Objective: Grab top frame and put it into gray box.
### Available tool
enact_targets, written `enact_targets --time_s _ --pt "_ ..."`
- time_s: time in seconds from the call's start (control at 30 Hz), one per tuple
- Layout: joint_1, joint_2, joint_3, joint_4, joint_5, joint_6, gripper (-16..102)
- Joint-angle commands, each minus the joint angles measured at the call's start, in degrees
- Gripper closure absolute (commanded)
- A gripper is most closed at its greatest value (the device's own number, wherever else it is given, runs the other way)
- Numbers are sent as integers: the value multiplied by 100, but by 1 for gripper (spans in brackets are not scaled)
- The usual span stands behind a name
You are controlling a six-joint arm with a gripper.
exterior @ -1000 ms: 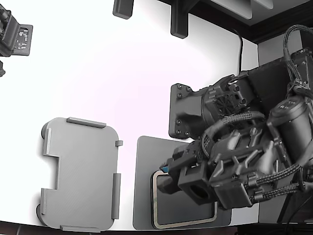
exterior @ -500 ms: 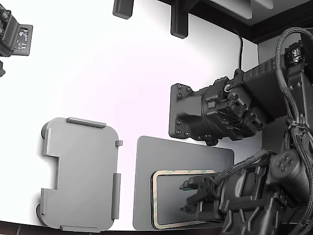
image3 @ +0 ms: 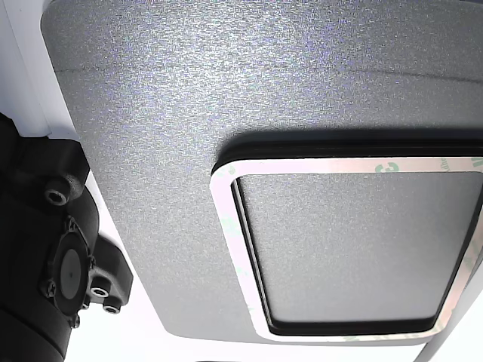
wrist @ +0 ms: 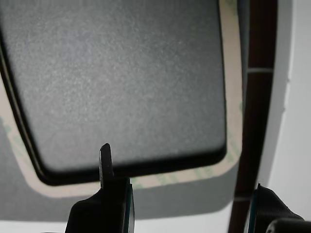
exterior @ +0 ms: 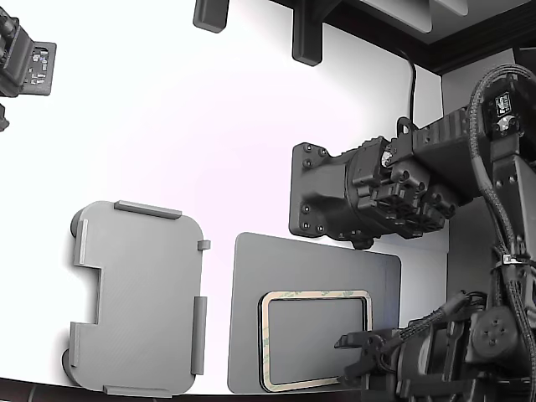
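Gripper (wrist: 187,194) spread wide, empty, just beside top frame (exterior: 316,295). One dark mat (exterior: 301,260) beneath frame. One gray box (exterior: 138,297) well apart on bench (exterior: 167,126).

Beige top frame (exterior: 316,295) with greenish patches, dark gray mat (exterior: 251,276), light gray box (exterior: 138,297), white table (exterior: 167,126)
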Motion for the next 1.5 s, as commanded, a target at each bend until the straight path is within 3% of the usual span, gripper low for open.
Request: enact_targets --time_s 0.0,0.37,0.7,0.8,0.93,1.47 --pt "123 -70 -149 -105 44 35 -10" --pt "756 -712 -466 -167 -9 387 -12" --pt "1116 -993 -519 -563 -176 633 1" --pt "1274 -1195 -606 -563 -158 624 -4" --pt "1354 -1397 -650 -633 -158 773 -2" --pt "1477 -1740 -765 -729 -272 1318 32"
